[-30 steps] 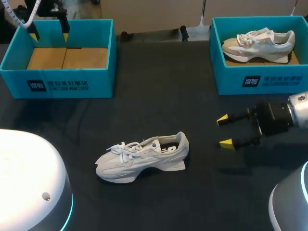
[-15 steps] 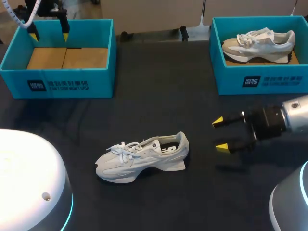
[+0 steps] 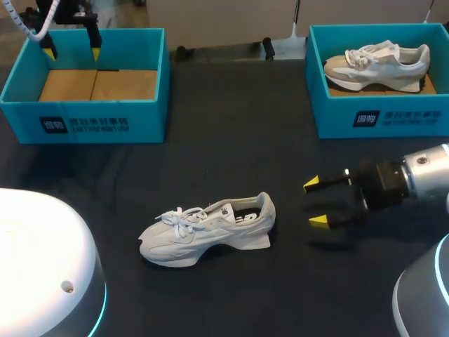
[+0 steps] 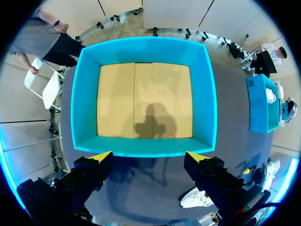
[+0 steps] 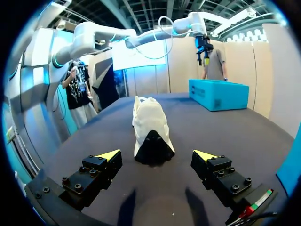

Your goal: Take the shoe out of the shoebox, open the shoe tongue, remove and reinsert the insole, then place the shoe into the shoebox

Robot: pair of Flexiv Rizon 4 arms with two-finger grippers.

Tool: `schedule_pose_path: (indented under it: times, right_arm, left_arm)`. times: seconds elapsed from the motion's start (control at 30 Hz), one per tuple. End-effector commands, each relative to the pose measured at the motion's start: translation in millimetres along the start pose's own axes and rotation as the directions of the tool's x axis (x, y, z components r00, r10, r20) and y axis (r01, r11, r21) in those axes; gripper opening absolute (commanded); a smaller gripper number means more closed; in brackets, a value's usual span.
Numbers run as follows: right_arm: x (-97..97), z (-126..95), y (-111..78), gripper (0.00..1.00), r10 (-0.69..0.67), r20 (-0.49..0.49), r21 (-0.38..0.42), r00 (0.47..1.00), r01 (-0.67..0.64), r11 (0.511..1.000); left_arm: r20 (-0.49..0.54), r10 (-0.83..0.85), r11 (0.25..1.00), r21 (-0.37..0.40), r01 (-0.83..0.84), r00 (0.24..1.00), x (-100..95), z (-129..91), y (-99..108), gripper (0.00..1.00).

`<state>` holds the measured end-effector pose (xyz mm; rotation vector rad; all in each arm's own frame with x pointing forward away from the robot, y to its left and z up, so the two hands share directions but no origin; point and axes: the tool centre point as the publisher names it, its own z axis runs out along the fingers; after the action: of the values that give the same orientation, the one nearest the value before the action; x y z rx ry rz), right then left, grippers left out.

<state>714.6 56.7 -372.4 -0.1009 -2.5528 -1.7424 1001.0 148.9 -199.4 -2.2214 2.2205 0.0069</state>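
The pale shoe [image 3: 207, 230] stood on its sole near the middle of the dark bench [image 3: 231, 126], toe toward the left arm's side and heel toward the right. It lay outside both boxes, with open bench on every side.

The right fingers [image 3: 311, 184] hung low over the bench, level with the heel and near it but not touching. They were spread apart and held nothing. In the right wrist view the heel faced them squarely, ahead of the yellow tips, with bare cloth between.

The left fingers [image 3: 95, 53] were also apart and held nothing. They hovered above the near wall of the left shoebox [image 3: 84, 123], whose brown cardboard floor showed in the left wrist view. This teal box stood by the bench's far left edge. The right shoebox [image 3: 379, 116] stood by the far right edge with a second shoe [image 3: 375, 64] inside. A wide dark lane ran between the two boxes.

Each box front carried a dark logo panel and lines of dark print. The loose shoe's insole showed a white marking too small to read.
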Motion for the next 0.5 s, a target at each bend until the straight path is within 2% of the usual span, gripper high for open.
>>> schedule_pose_path:
  times: [0.03,0.2,0.5]
  right_arm:
    - [-8.7,18,-3.3,1.0,0.0,-0.012,0.002,1.0,0.0,1.0]
    - [-11.1,28,-0.3,1.0,-0.012,-0.018,0.019,1.0,0.013,1.0]
    - [-10.8,43,1.6,1.0,-0.026,-0.06,-0.002,0.998,0.026,1.0]
  left_arm:
    - [-0.002,0.0,1.0,0.001,0.0,1.0,-0.3,1,0,1.0]
    - [-0.002,0.0,1.0,0.001,0.0,1.0,-0.3,1,0,1.0]
    - [-0.002,0.0,1.0,0.001,0.0,1.0,-0.3,1,0,1.0]
